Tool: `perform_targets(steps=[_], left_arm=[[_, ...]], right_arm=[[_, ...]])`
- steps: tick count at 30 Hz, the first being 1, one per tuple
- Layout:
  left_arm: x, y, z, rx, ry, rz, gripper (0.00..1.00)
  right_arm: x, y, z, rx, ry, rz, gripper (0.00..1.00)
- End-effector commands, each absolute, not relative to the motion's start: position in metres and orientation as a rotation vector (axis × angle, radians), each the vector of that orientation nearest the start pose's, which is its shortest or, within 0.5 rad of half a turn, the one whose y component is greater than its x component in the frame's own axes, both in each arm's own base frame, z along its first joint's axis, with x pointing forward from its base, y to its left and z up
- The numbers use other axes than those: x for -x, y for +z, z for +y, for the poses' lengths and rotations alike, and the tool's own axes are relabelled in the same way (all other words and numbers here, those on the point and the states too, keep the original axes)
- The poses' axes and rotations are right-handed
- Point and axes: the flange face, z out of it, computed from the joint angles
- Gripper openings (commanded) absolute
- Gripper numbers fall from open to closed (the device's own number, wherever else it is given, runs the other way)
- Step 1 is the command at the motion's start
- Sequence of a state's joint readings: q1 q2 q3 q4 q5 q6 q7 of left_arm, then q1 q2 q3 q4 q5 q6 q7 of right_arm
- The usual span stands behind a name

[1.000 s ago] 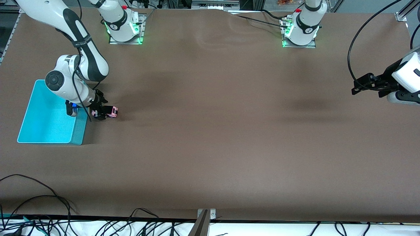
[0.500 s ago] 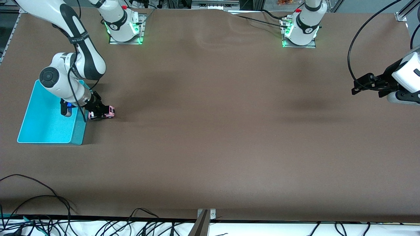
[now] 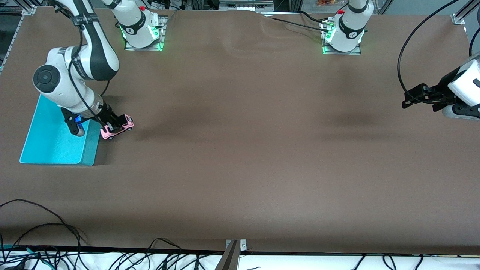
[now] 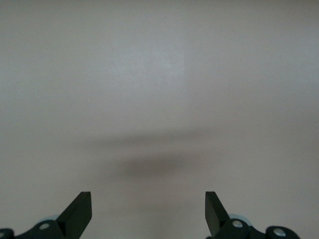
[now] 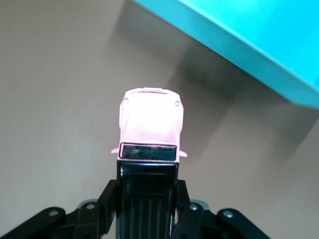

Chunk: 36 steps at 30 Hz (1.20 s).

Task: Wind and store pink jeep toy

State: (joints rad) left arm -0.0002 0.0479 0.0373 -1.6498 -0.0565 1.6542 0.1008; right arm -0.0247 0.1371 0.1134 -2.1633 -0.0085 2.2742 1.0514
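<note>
**Pink jeep toy held by right tool beside turquoise bin**

Nearest the front camera: a tangle of black cables (image 3: 45,251) along the table edge, plus a small metal bracket (image 3: 236,244) at mid-edge. Above that, a wide stretch of brown table (image 3: 240,168).

Farther in, toward the right arm's end: turquoise bin (image 3: 52,138), open-topped, resting flat on the table. Just beside its wall, on the side facing the table's middle: pink jeep toy (image 3: 117,127), pinched at its black-roofed rear half by the right tool (image 3: 112,122), fingers closed against both flanks. Pink bonnet sticking out past the fingertips, angled toward the bin's near corner. Whether the wheels touch the table or hang just above it: cannot tell. In the right wrist view, same grip: black roof clamped between the fingers (image 5: 189,214), pink bonnet of the jeep (image 5: 149,124) pointing away from the camera, bin wall (image 5: 239,45) crossing the corner just ahead of it, toy and bin apart.

Toward the left arm's end: left tool (image 3: 412,98) hanging in the air over bare table, waiting, holding nothing. In the left wrist view, black fingertips (image 4: 79,211) spread wide, only plain table surface and a faint shadow between them.

Farthest from the camera: both arm bases (image 3: 140,28) bolted down on metal plates, green lights glowing.
</note>
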Motion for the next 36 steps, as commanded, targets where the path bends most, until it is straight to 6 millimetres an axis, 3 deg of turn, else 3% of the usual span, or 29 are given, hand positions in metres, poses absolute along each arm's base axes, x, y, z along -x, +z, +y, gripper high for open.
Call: perform_targets(steps=[1,9,16,21,26,32,36], left_arm=[[-0.574,0.572,0.017,3.213,0.071,0.071,1.00],[-0.574,0.571,0.017,3.213,0.073,0.071,1.00],[-0.574,0.571,0.017,3.213,0.074,0.069,1.00],[-0.574,0.571,0.017,3.213,0.074,0.069,1.00],[-0.574,0.571,0.017,3.213,0.074,0.069,1.00],[-0.574,0.571,0.017,3.213,0.074,0.069,1.00],[-0.574,0.571,0.017,3.213,0.076,0.069,1.00]], right_arm=[[-0.557,0.356,0.037,2.966,0.115,1.098,0.00],[-0.558,0.375,-0.047,3.075,0.188,0.814,0.00],[-0.547,0.367,-0.124,3.179,0.229,0.613,0.00],[-0.539,0.339,-0.166,3.287,0.341,0.475,0.00],[-0.524,0.287,-0.209,3.330,0.511,0.273,0.00],[-0.519,0.243,-0.220,3.328,0.535,0.251,0.00],[-0.518,0.229,-0.220,3.324,0.565,0.248,0.00]])
